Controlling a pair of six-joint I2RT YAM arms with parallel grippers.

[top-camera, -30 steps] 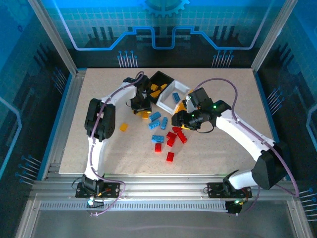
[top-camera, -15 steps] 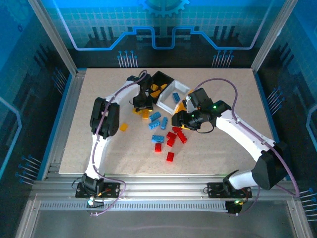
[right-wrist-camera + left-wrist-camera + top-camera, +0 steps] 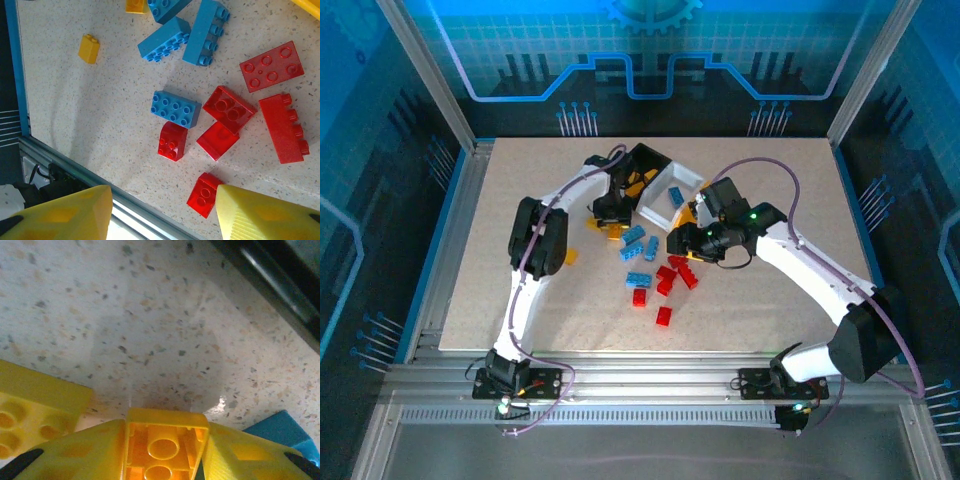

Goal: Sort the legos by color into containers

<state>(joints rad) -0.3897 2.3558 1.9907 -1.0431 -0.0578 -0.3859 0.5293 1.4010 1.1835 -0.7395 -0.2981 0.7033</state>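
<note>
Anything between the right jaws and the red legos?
Nothing visible. The right gripper hangs open above the red legos, none covered; a blue lego lies close beside them, not on top.

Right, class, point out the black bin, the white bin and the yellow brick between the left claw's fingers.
black bin (image 3: 657,154): top view, its far rim.
white bin (image 3: 691,175): top view, its far rim.
yellow brick (image 3: 165,442): left wrist view, its hollow underside.
</note>
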